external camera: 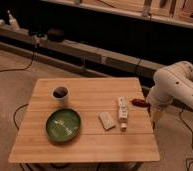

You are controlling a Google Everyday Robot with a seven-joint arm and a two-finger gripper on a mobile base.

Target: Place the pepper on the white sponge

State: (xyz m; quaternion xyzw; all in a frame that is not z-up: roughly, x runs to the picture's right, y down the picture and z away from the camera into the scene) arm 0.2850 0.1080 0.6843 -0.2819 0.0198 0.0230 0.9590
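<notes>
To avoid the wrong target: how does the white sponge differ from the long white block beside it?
The white sponge is flat, short and broad; the white block is long, narrow and segmented. The sponge lies slanted; the block points front to back. The block lies nearer the tool, which hangs at the table's right edge. Both are pale.
</notes>
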